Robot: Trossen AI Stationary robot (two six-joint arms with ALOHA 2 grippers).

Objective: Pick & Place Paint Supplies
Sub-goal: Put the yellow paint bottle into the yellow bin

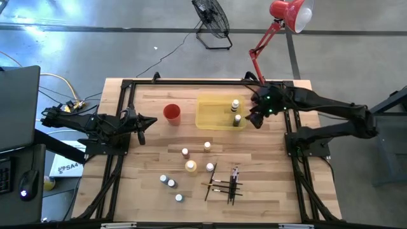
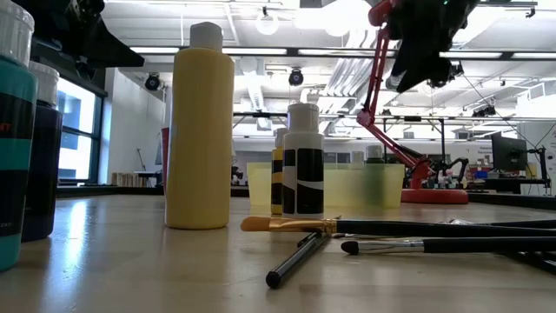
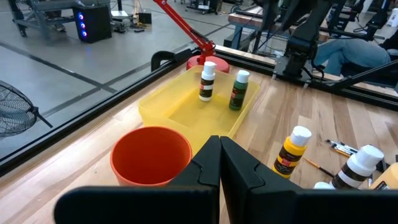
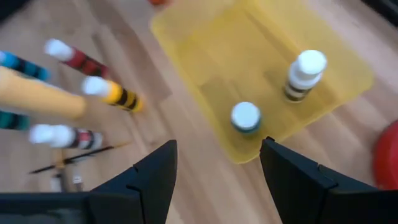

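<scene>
Right pincer [image 1: 254, 117]: part open, fingers [image 4: 149, 174] moderately apart, hanging above the right edge of the yellow tray [image 1: 213, 117] at the far middle of the table [image 1: 146, 184]. Tray contents: two bottles upright near its right end, one white-capped with a pale body [image 1: 235, 104], one green with a white cap [image 1: 238, 119], standing close together but apart. Left of the tray: red cup [image 1: 172, 112], upright. Left pincer [image 1: 152, 121]: clenched, fingers [image 3: 211, 168] pressed together, grasping nothing, at the table's left side just left of the cup. Middle of the table, nearer than the tray: two small bottles [image 1: 185, 152] and [image 1: 207, 146], then a larger yellow bottle [image 1: 191, 166] with a white-capped one [image 1: 210, 168] just to its right. Near left: three more white-capped bottles [image 1: 163, 179], [image 1: 171, 184], [image 1: 179, 198] in a loose diagonal line. Near right of these: brushes [image 1: 226, 184], dark-handled, lying flat and crossing one another in a loose heap. Beyond the far right corner: red lamp [image 1: 289, 14].
</scene>
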